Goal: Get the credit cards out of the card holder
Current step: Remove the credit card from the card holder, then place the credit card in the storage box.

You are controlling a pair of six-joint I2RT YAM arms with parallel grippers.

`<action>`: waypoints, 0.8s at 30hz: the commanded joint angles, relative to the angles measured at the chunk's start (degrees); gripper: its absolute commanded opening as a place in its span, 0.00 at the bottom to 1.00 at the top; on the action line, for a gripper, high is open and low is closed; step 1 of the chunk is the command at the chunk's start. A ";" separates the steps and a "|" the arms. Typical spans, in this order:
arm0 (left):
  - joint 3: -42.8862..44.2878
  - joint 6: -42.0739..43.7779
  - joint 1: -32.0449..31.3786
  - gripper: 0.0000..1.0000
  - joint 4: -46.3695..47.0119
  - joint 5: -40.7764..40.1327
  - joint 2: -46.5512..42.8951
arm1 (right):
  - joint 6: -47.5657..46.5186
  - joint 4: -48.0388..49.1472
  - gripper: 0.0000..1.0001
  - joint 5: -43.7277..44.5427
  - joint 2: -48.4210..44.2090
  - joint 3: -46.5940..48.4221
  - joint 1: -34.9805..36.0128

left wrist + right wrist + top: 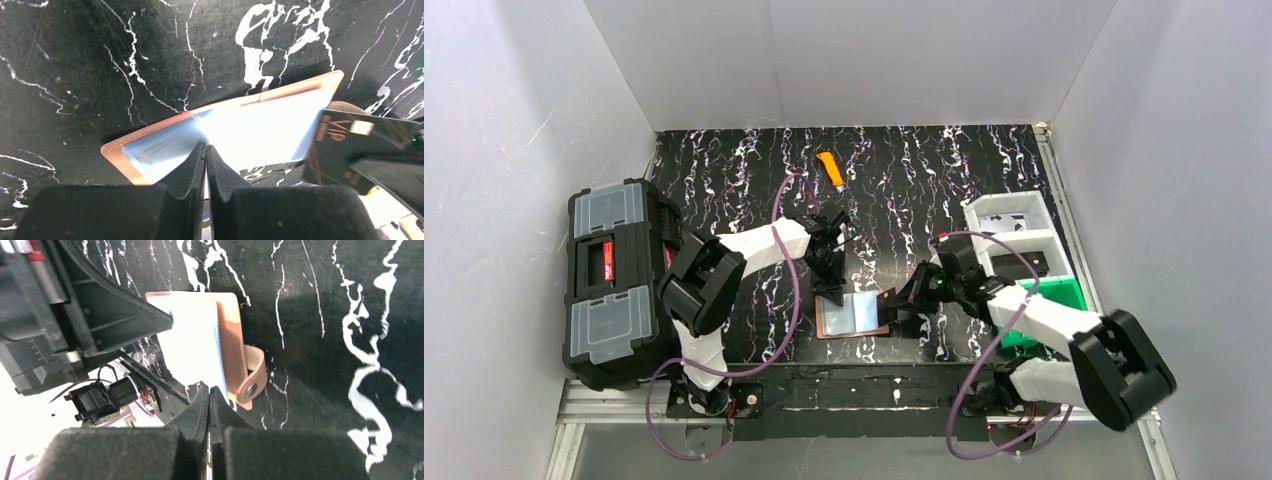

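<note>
The brown card holder (824,324) lies flat on the black marbled table between my two grippers. It lies open, showing its clear plastic sleeves. My left gripper (831,292) is shut at the holder's far left edge. In the left wrist view its tips (206,148) pinch a thin pale sliver at the holder's (280,90) edge, over the sleeve (250,130). My right gripper (890,305) is shut at the holder's right side. In the right wrist view its tips (209,388) close on the dark VIP card's (192,345) edge, beside the holder (231,335) and its tab (252,375). No orange-tan card shows.
A big black toolbox (614,285) stands at the left. An orange utility knife (830,169) lies at the back. A white divided bin (1014,235) and a green tray (1054,300) stand at the right. A dark card marked VIP (345,135) shows in the right gripper.
</note>
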 commanded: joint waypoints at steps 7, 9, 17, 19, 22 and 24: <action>7.33 7.74 -1.02 0.28 -8.51 -0.77 -6.02 | 0.68 -40.43 0.01 24.87 -20.90 15.56 -1.73; 8.15 8.15 -1.27 0.36 -8.38 0.83 -6.82 | 2.35 -47.72 0.01 30.29 -21.58 19.43 -3.00; 8.35 8.92 -1.82 0.61 -7.27 6.07 -9.76 | 2.51 -60.26 0.01 39.21 -13.65 29.80 -17.14; 8.48 9.19 -1.83 0.63 -7.20 6.44 -10.39 | 2.38 -60.03 0.01 42.01 -11.82 31.24 -20.38; 8.43 9.31 -1.79 0.64 -7.02 7.25 -11.05 | 1.43 -57.03 0.01 43.39 -10.04 31.64 -25.92; 7.97 9.25 -1.78 0.65 -6.62 7.69 -11.49 | 0.61 -55.10 0.01 44.44 -8.92 31.47 -29.22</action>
